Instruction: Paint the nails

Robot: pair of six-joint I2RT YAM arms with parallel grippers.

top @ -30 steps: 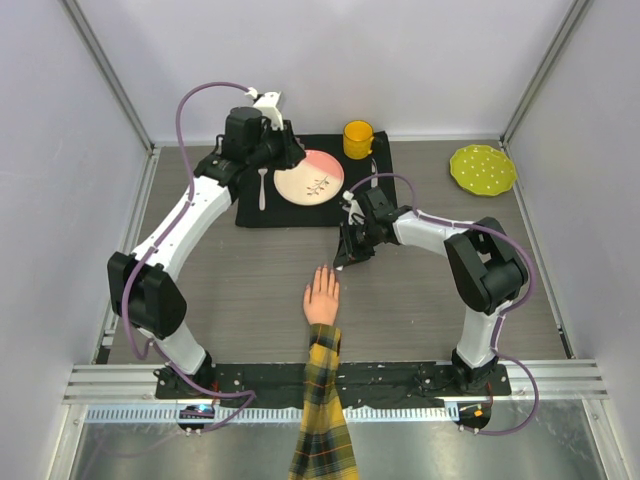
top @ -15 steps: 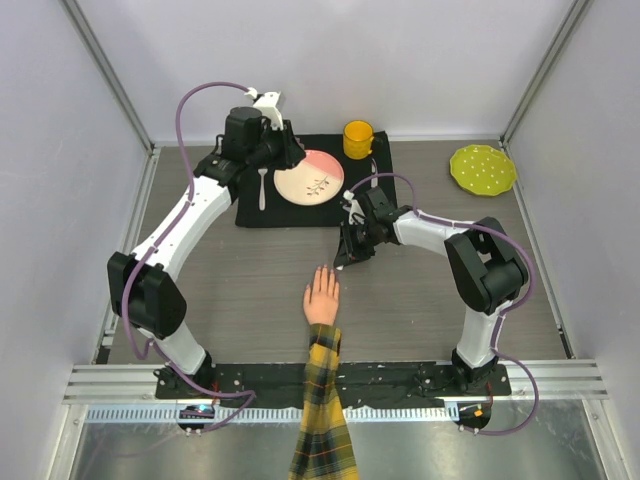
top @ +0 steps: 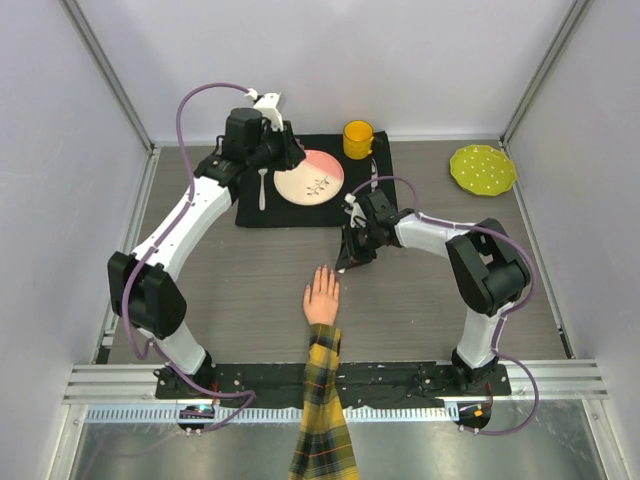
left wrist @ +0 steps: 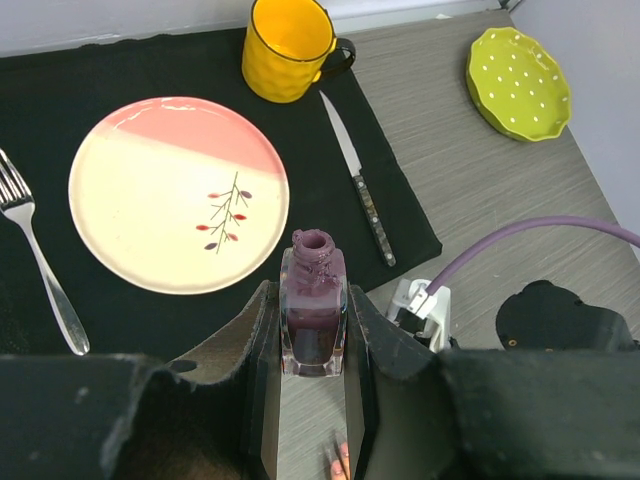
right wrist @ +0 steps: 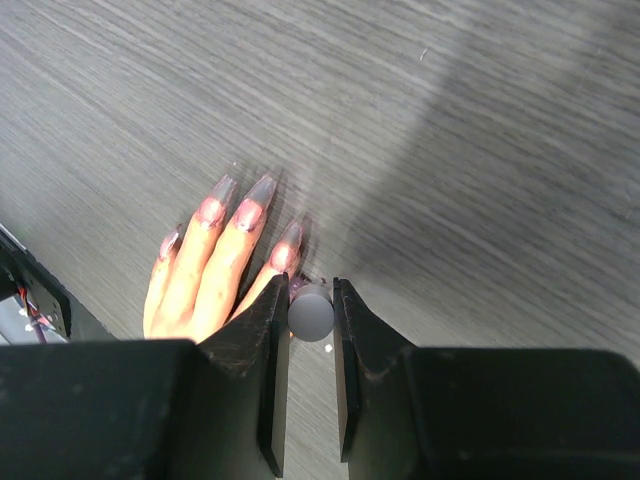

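**Status: bottle held by left arm, cap held by right arm at the nails**

**Top view.** The hand lies at the middle of the bench, its sleeve crossing the near edge and its fingers pointing to the far edge. The nails sit at the fingertips. The right gripper hangs just beside them, on their right. The left gripper is at the far edge, over the mat. On the mat: plate, fork, mug. A green dish sits in the far right corner.

**Left wrist view.** The left gripper jaws are clamped on the bottle, which stands upright with its neck uncapped. Beyond it lie the plate, fork, mug, knife and green dish.

**Right wrist view.** The right gripper jaws are closed on a round grey cap, seen end-on. The cap is just beside the rightmost finger of the hand. The nails are long, pointed and tinted grey-purple. The brush tip cannot be made out.
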